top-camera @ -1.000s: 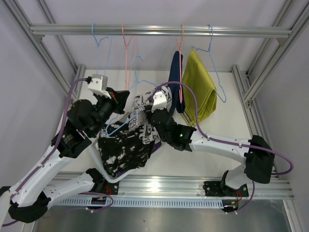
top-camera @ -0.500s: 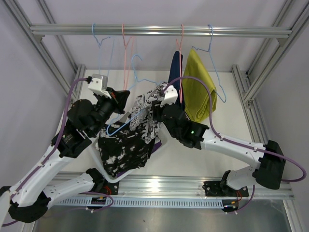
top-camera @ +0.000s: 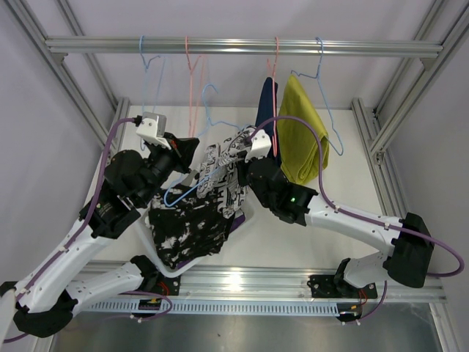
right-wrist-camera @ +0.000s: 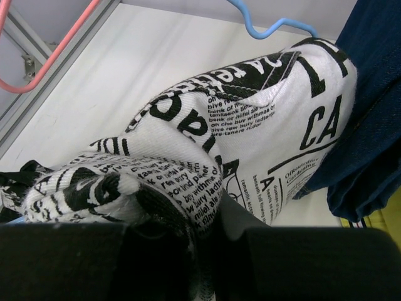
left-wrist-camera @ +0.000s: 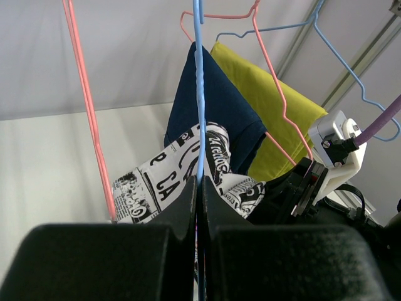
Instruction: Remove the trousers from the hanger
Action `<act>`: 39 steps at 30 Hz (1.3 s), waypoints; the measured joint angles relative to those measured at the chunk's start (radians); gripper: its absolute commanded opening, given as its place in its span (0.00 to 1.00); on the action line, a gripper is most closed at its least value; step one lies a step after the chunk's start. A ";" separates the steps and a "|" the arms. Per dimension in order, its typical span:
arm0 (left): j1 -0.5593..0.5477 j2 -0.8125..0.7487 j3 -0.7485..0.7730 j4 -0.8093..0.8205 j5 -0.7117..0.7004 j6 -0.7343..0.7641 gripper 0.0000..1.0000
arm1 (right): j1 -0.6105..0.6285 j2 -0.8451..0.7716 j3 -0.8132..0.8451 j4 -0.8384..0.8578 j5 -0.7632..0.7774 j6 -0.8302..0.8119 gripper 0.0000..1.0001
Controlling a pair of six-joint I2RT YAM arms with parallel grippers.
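Two grips held: left gripper point(left-wrist-camera: 199, 186) pinched the blue hanger point(left-wrist-camera: 198, 94), right gripper point(right-wrist-camera: 202, 216) clamped the printed trousers point(right-wrist-camera: 269, 119); I judged a pull-off came next

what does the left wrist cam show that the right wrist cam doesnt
Only the left wrist view: the left pincer shut on the blue hanger wire, and the right arm's white camera mount. Only the right wrist view: the right pincer clamped on a bunched fold of the white printed trousers. Both: those printed trousers and the navy trousers beside them.
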 measured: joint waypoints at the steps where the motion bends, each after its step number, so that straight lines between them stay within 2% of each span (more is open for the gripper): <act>1: 0.000 0.000 0.000 0.000 0.000 0.000 0.01 | 0.000 0.000 0.000 0.000 -0.002 0.000 0.00; 10: 0.000 0.000 0.000 0.000 0.000 0.000 0.01 | -0.003 -0.015 0.000 -0.014 -0.014 0.002 0.00; 22: 0.000 -0.002 0.000 0.010 0.000 0.000 0.00 | -0.004 -0.174 0.069 -0.212 0.008 -0.040 0.00; 34: 0.000 -0.003 0.000 0.024 0.004 0.000 0.01 | -0.004 -0.232 0.102 -0.292 0.029 -0.058 0.00; 36: 0.000 -0.003 0.000 0.024 0.005 0.000 0.01 | -0.004 -0.236 0.102 -0.300 0.026 -0.057 0.17; 39: 0.000 -0.003 0.000 0.024 0.008 0.000 0.01 | -0.005 -0.240 0.102 -0.307 0.016 -0.053 0.19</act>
